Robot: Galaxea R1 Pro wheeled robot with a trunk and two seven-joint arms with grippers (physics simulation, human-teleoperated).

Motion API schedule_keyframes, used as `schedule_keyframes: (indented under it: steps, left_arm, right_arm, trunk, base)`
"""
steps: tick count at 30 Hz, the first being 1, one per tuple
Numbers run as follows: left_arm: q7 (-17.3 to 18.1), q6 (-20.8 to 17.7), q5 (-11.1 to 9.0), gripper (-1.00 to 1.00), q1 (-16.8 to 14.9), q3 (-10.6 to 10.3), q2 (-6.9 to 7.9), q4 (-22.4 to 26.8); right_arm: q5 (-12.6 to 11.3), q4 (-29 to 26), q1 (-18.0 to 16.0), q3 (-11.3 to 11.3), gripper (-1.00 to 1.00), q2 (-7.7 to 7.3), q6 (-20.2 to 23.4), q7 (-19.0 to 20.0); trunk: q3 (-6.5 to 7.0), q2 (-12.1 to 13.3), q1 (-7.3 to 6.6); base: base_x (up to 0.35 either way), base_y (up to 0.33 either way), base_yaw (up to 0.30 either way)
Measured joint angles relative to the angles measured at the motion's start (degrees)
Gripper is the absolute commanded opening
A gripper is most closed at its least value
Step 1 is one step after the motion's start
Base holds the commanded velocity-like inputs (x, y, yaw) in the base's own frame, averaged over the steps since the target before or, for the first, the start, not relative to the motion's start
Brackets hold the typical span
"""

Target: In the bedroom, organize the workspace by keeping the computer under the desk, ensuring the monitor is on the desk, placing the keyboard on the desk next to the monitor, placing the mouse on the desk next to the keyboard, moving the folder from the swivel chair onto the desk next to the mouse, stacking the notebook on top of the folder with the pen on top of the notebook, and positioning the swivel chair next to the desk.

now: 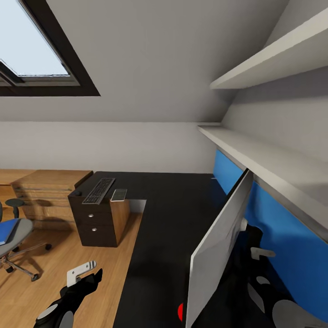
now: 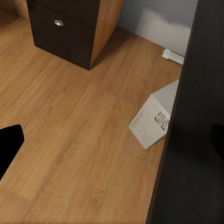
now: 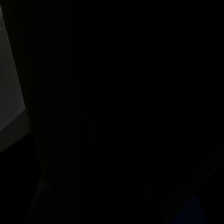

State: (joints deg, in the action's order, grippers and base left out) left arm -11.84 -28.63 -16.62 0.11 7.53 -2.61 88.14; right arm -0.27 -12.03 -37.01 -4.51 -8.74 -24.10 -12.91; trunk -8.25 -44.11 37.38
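Just beside the right jaws (image 1: 260, 252), behind the monitor (image 1: 218, 246), the arm seems to steady the tilted screen on the surface (image 1: 168, 218); their state I cannot tell. Below the left jaws (image 1: 84, 269), apparently apart, the computer (image 2: 154, 119) lies under the surface. Farther off sit the keyboard (image 1: 98, 190) and, away left, the folder (image 1: 8, 230) on the swivel chair (image 1: 18, 246). No writing is readable

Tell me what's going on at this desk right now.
The robot faces the black desk, its right arm reaching behind the monitor, which stands edge-on upon the desk. The left gripper hangs over the floor. The keyboard lies on the far wing, the blue folder on the swivel chair, the computer under the desk.
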Motion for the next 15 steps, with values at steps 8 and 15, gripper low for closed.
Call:
schedule_keyframes:
  steps: [8, 15]
  left_arm:
    - [0.0, 0.0, 0.0, 1.00, 0.0, 0.0, 0.00, 0.0]
    - [0.0, -0.1, 0.0, 1.00, 0.0, 0.0, 0.00, 0.0]
  right_arm:
    - [-1.2, 0.5, 0.1, 0.9, 1.00, -0.07, -0.4, -1.8]
    - [-1.2, 0.5, 0.1, 0.9, 1.00, -0.07, -0.4, -1.8]
  trunk:
    - [-0.01, 0.0, 0.01]
    - [-0.01, 0.0, 0.01]
  base:
    - [0.000, 0.000, 0.000]
    - [0.000, 0.000, 0.000]
